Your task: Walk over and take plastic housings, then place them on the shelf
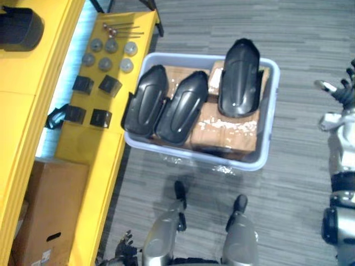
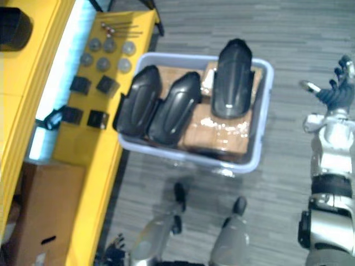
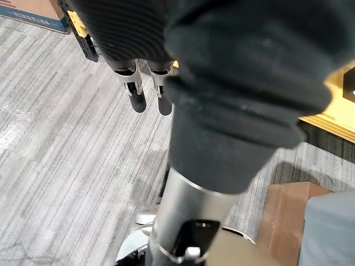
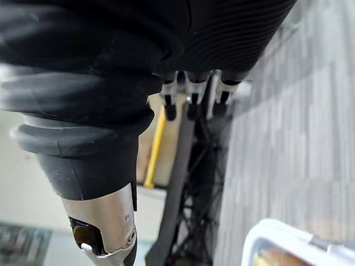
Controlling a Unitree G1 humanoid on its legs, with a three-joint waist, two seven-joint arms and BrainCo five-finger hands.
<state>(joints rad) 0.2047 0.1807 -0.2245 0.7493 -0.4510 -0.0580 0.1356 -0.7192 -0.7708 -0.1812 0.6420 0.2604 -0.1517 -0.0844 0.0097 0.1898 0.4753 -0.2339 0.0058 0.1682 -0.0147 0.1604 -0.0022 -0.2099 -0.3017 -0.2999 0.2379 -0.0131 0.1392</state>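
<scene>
Plastic housings [image 1: 183,108] (three, black) in pale bin [image 1: 273,111], right robot hand [image 2: 331,91] splayed

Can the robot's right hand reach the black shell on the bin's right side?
Probably yes: the right hand is open beside the bin, bare floor between, and that housing lies uncovered on top.

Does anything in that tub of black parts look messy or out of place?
White flecks are scattered on the cardboard box inside the tub, a few more on the floor by its near wall.
</scene>
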